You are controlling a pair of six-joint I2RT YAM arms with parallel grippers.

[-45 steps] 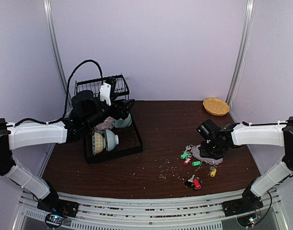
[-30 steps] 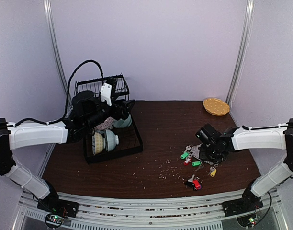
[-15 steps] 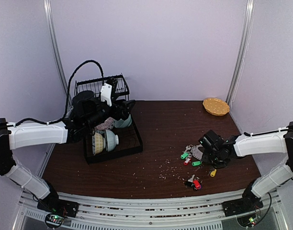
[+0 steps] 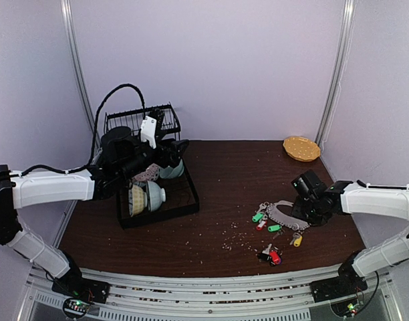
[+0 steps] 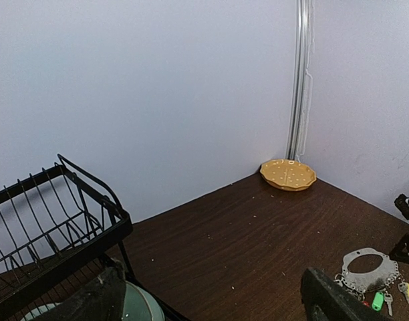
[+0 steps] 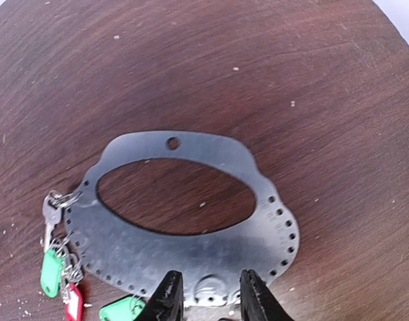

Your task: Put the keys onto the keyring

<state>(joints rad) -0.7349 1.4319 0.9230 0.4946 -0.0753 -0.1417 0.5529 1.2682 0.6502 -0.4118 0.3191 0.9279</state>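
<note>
The keyring (image 6: 271,221) lies flat on the dark wooden tabletop (image 4: 224,174), its long axis running 9 to 3 in the right wrist view, with tagged keys (image 6: 51,271) hooked at its 8 o'clock edge. The right tool (image 6: 204,294) sits over its 6 o'clock rim, fingers a narrow gap apart, visibly pinching nothing. From above, loose keys (image 4: 271,255) lie at the ring's 6 to 9 o'clock, away from the right arm. The left tool (image 5: 211,307), spread wide, hangs over the dish rack (image 4: 161,212). Crumbs dot the wood; the walls are pale
</note>
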